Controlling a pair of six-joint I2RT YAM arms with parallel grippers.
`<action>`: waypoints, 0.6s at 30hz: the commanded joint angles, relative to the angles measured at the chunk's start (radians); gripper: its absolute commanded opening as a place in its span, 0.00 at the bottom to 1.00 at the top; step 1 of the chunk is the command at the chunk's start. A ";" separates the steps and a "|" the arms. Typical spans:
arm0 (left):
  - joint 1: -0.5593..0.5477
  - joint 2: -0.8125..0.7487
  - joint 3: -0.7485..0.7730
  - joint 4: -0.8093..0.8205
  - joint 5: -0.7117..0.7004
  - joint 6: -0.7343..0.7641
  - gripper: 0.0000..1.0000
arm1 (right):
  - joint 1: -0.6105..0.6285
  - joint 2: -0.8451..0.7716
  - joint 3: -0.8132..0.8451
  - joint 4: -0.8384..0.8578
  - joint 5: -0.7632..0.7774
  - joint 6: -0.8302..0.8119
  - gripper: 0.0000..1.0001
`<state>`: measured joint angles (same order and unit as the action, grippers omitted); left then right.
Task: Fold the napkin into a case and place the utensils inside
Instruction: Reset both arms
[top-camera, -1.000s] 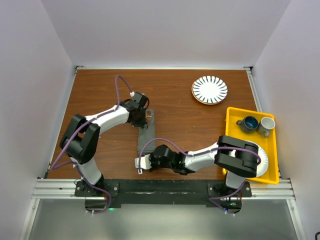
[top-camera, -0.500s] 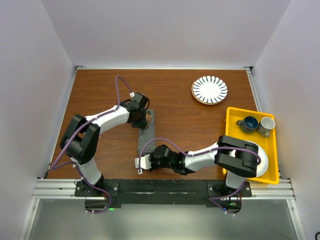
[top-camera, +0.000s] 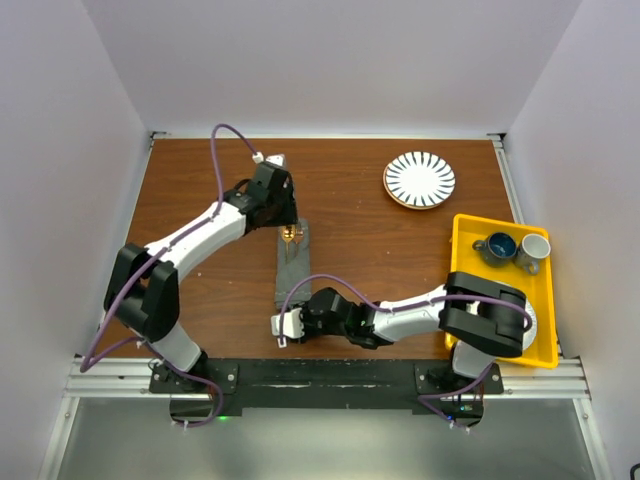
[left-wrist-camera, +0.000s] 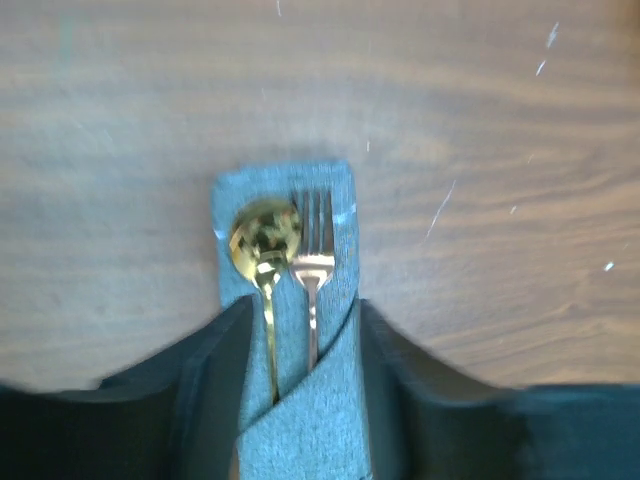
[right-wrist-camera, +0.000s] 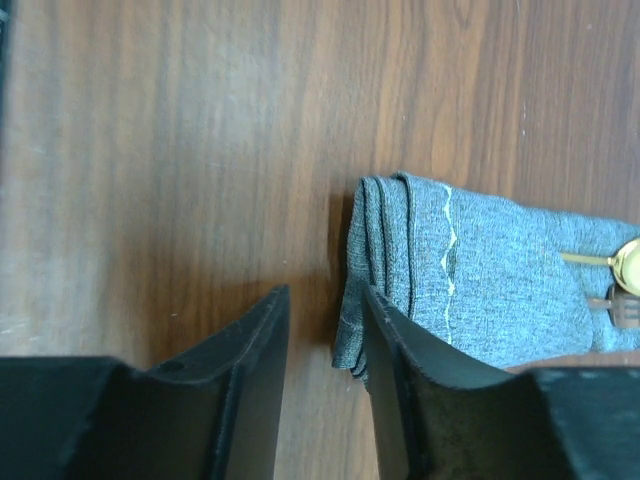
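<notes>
Lower handle ends of the gold spoon (left-wrist-camera: 263, 240) and gold fork (left-wrist-camera: 314, 252) are hidden under the diagonal fold of the narrow dark grey fabric case (top-camera: 291, 268). The bowl, tines and much of both handles show, at its far end.

My right elbow covers the near half of the yellow plastic tray (top-camera: 457, 245). A dark blue cup (top-camera: 497, 246) and a pale mug (top-camera: 533, 250) sit in its far end.

My left gripper (left-wrist-camera: 302, 312) is spread, straddling the case and gripping nothing. My right gripper (right-wrist-camera: 322, 305) is parted over bare wood beside the case's near end, empty.

Brown wooden table (top-camera: 200, 180). Striped round plate (top-camera: 419, 179) at far right. Pale walls.
</notes>
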<state>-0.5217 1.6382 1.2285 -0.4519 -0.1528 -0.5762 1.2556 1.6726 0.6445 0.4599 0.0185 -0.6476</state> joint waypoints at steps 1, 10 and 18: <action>0.077 -0.054 0.054 0.051 -0.036 0.058 0.60 | -0.002 -0.062 0.015 -0.059 -0.100 0.029 0.45; 0.252 -0.116 0.098 0.104 0.075 0.202 1.00 | -0.022 -0.160 0.020 -0.116 -0.222 0.077 0.67; 0.390 0.008 0.368 -0.143 0.395 0.367 1.00 | -0.148 -0.336 0.185 -0.337 -0.247 0.225 0.90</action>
<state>-0.1726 1.5951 1.4227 -0.4801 0.0547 -0.3416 1.1687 1.4353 0.6987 0.2329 -0.2043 -0.5426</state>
